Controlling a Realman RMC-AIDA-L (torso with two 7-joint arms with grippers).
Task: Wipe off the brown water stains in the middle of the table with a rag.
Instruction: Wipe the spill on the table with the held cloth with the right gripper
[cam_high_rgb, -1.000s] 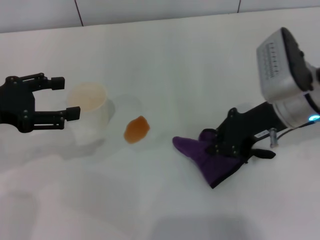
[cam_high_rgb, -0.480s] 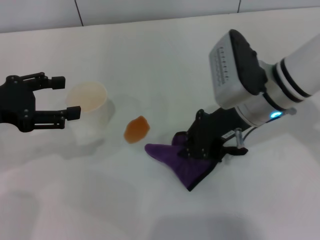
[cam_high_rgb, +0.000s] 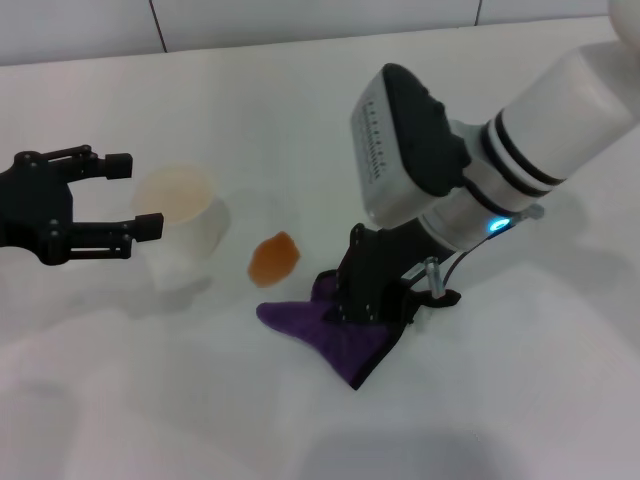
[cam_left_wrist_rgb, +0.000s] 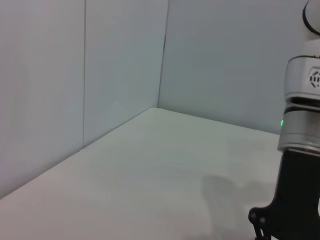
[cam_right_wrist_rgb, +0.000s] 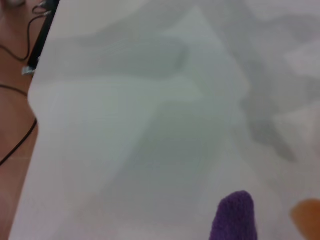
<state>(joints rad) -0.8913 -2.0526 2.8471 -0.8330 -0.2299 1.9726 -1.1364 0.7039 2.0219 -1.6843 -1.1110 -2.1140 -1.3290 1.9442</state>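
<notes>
The brown water stain (cam_high_rgb: 274, 258) is a small orange-brown oval blotch on the white table (cam_high_rgb: 320, 110), near the middle. The dark purple rag (cam_high_rgb: 320, 330) lies flat on the table just right of and nearer than the stain, its left tip close to the blotch. My right gripper (cam_high_rgb: 375, 295) is shut on the rag and presses it to the tabletop. In the right wrist view a purple rag tip (cam_right_wrist_rgb: 234, 217) and the stain's edge (cam_right_wrist_rgb: 307, 212) show. My left gripper (cam_high_rgb: 125, 195) is open, parked at the left beside a white paper cup (cam_high_rgb: 180, 225).
The white paper cup stands just left of the stain. A tiled wall runs along the table's far edge. The right wrist view shows a table edge (cam_right_wrist_rgb: 42, 70) with cables beyond it. The left wrist view shows bare tabletop and wall panels.
My right arm has dragged the rag leftward across the table, from the right side to just beside the stain. The left arm and cup have not moved.
</notes>
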